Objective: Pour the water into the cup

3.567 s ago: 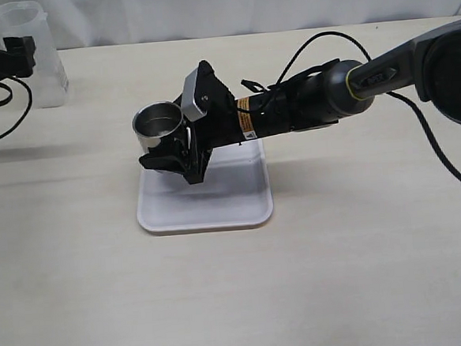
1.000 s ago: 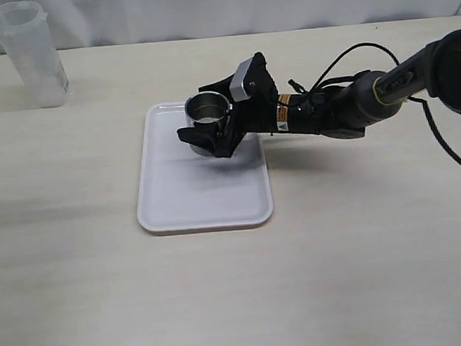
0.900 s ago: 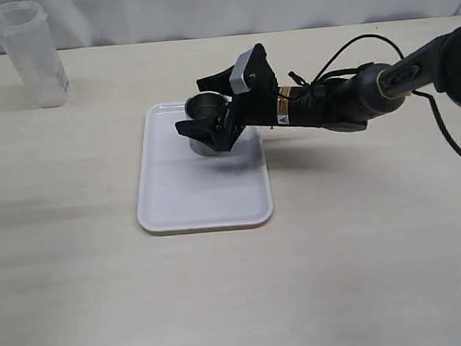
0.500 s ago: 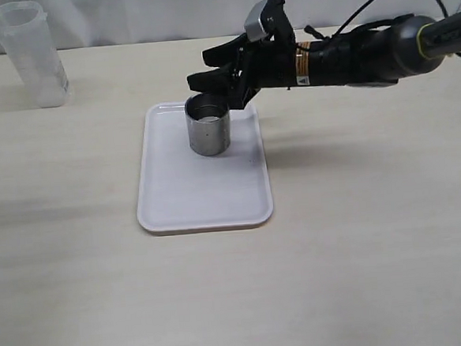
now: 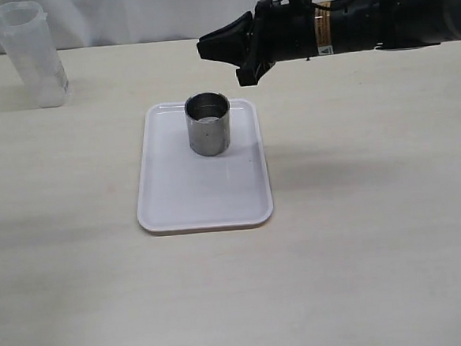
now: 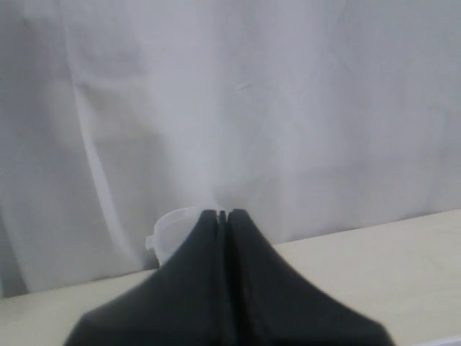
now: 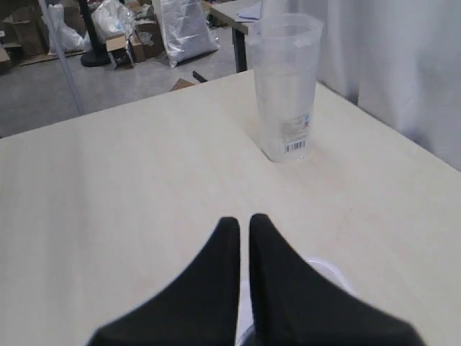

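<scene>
The steel cup [image 5: 208, 125] stands upright at the far end of a white tray [image 5: 185, 200]. My right gripper [image 5: 210, 52] hangs in the air above and behind the cup, apart from it. In the right wrist view its jaws [image 7: 244, 220] are empty, with only a thin gap between them. The translucent plastic beaker [image 5: 28, 52] stands at the far left of the table and also shows in the right wrist view [image 7: 286, 86]. Any water in it is too faint to make out. My left gripper [image 6: 222, 213] is shut and empty, with the beaker's rim [image 6: 173, 229] just behind it.
A white curtain [image 5: 164, 11] runs along the table's far edge. The right arm and its cables [image 5: 378, 16] stretch in from the right above the table. A corner of the tray [image 7: 328, 272] shows beside the right fingers.
My right gripper set the cup upright on the tray, let go, rose and drew back to the right, then closed. My left arm drew away from the beaker, past the left edge.
</scene>
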Robot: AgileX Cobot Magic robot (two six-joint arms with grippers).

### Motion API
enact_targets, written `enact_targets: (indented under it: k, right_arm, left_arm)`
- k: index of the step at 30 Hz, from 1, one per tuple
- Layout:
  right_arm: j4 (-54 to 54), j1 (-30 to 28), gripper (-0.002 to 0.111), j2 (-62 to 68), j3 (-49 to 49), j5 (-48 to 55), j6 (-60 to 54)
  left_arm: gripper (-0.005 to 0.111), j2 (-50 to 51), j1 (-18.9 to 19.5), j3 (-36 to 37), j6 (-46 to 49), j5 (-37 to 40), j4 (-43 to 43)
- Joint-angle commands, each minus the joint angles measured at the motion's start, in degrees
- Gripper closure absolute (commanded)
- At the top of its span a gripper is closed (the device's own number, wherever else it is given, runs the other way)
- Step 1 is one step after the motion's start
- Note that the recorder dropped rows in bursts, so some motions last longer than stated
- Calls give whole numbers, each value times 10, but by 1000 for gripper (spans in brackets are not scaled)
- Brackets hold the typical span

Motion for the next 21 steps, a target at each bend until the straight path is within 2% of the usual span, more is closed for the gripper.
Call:
enact_targets:
  k: [1, 6, 9, 13, 16, 21]
  right_arm:
    - [39, -2, 104, -67, 51, 38, -17]
    - [62, -2, 104, -161, 113, 87, -20]
    - [91, -2, 104, -250, 169, 146, -24]
    - [146, -2, 104, -359, 240, 159, -59]
    - [146, -2, 104, -425, 275, 159, -59]
    - [147, -2, 104, -475, 292, 159, -59]
  left_arm:
    - [107, -60, 0, 1, -15, 81, 4]
    - [107, -120, 0, 1, -50, 146, 4]
    - [107, -173, 0, 1, -58, 225, 4]
    - [107, -254, 0, 29, -93, 217, 4]
    - [107, -322, 0, 58, -109, 219, 4]
    - [107, -382, 0, 61, -131, 245, 4]
